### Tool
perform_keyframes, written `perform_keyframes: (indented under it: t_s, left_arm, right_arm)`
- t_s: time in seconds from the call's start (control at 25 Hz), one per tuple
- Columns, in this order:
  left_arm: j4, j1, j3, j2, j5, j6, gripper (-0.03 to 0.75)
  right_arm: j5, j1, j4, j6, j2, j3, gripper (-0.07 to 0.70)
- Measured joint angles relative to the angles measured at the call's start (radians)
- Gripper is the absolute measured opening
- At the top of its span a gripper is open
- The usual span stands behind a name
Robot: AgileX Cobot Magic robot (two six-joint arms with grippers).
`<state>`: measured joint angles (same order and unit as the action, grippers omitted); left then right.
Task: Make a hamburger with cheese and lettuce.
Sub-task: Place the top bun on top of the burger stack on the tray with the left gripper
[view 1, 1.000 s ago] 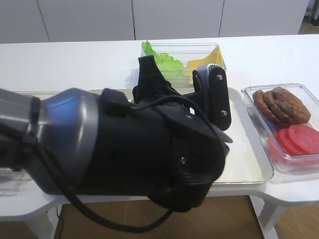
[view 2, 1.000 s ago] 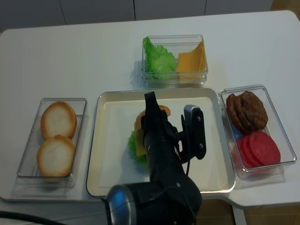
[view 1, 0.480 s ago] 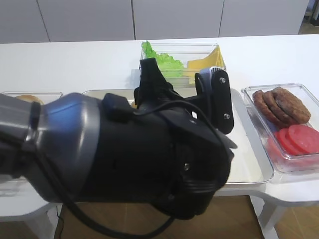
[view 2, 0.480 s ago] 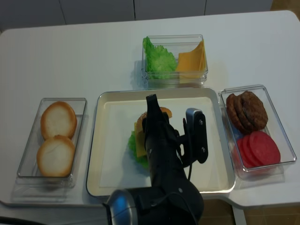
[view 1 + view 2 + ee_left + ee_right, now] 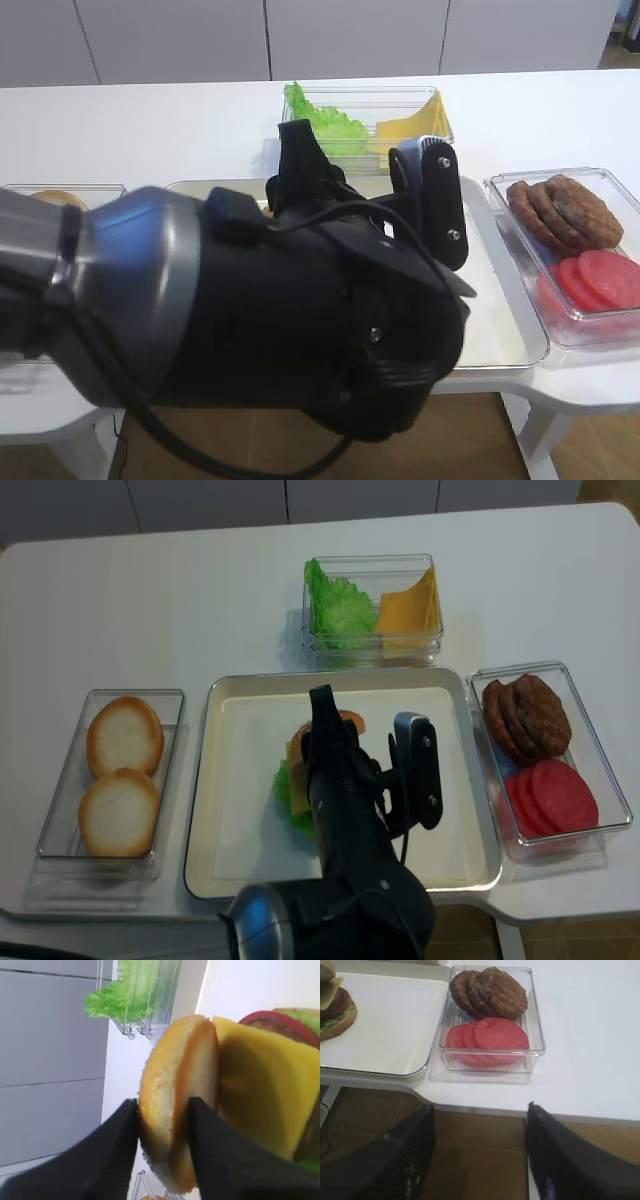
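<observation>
The hamburger stands in the middle of the metal tray, largely hidden under my left arm. In the left wrist view my left gripper is opening around the golden top bun, which lies against the yellow cheese. Under the cheese are a red tomato slice and the green lettuce. The right wrist view catches the stack at its left edge. My right gripper hangs open beyond the table's front edge, with nothing in it.
A clear box at the back holds spare lettuce leaves and cheese slices. On the left, a clear tray holds two pale bun halves. A container on the right holds patties and tomato slices. My left arm fills the front view.
My left arm has shifted slightly over the tray, with the bun still between its fingers. The containers and the stack have not moved.
</observation>
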<state>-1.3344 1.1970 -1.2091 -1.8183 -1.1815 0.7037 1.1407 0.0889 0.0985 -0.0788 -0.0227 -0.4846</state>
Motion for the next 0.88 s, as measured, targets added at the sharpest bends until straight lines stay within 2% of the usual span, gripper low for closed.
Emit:
perform_keyframes:
  t_s: [0.36, 0.6, 0.88]
  left_arm:
    - [0.011, 0.0, 0.0, 0.0, 0.0, 0.0, 0.256]
    - [0.035, 0.0, 0.0, 0.0, 0.017, 0.0, 0.316]
    - [0.057, 0.0, 0.0, 0.0, 0.021, 0.0, 0.33]
  right_arm:
    - [0.0, 0.0, 0.0, 0.0, 0.0, 0.0, 0.445]
    - [0.0, 0.0, 0.0, 0.0, 0.0, 0.0, 0.445]
    - [0.0, 0.0, 0.0, 0.0, 0.0, 0.0, 0.445]
